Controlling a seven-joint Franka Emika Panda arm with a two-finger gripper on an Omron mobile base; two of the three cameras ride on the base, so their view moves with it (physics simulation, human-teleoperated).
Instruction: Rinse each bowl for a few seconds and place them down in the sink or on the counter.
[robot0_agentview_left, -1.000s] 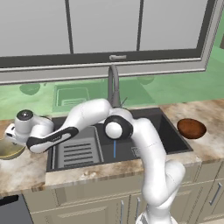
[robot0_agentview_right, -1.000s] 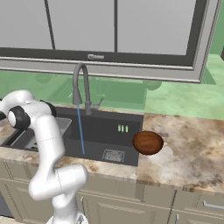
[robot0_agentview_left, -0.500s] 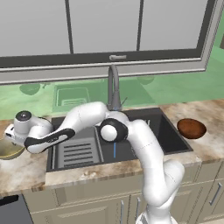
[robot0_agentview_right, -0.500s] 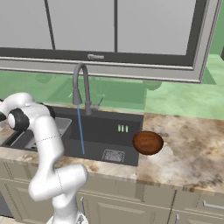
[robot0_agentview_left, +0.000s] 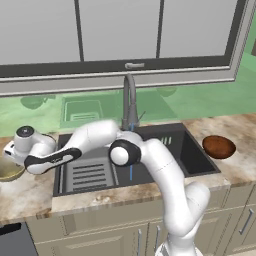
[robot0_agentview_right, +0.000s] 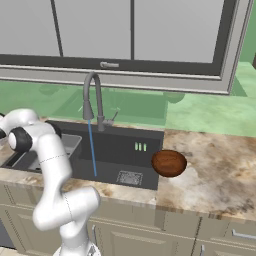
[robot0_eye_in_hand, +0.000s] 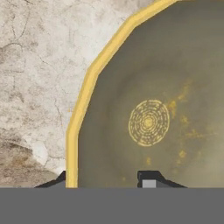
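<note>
Worktop left of the sink: olive-gold bowl sits at the far left edge, with the claw right over its rim, one fingertip outside the wall and the other inside. Bare stone beside that bowl in the hand view. Over the basin the faucet stands at the back centre, with a water stream dropping from it; the arm spans the left half above the slotted tray. Right half of the basin is open. Right worktop: reddish-brown bowl just beside the sink edge, open surface past it.
</note>
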